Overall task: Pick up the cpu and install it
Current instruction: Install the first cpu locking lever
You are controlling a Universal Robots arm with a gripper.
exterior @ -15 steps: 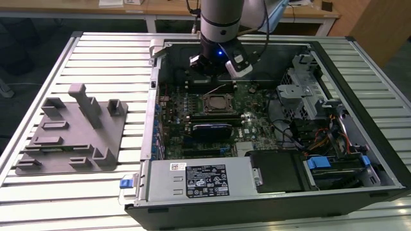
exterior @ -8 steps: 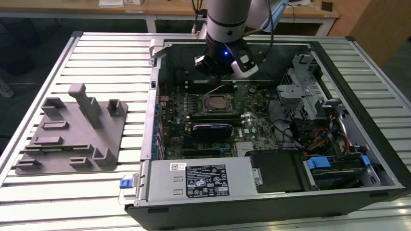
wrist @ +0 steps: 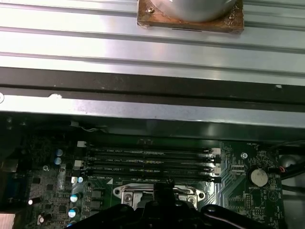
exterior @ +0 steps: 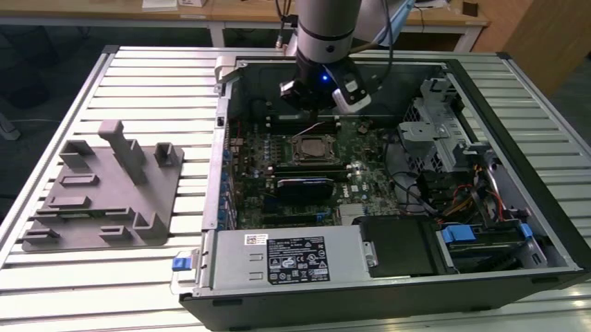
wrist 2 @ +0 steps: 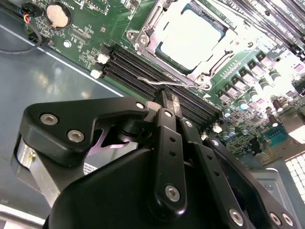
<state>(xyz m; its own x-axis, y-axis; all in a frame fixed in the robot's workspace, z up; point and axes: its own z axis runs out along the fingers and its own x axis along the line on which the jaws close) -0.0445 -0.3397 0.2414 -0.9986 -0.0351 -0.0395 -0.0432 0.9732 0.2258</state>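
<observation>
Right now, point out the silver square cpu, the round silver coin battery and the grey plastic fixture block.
cpu [wrist 2: 190, 38]: second wrist view, centre of metal top.
coin battery [wrist 2: 58, 15]: second wrist view, flat face.
fixture block [exterior: 102, 211]: exterior view, flat base.

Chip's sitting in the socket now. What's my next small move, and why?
Probably a slow, short push of the gripper down onto the wire lever. The chip already lies in the socket, the jaws are shut on nothing, and their tips sit right at the lever beside the memory slots. Whether it is latched I cannot tell.
</observation>
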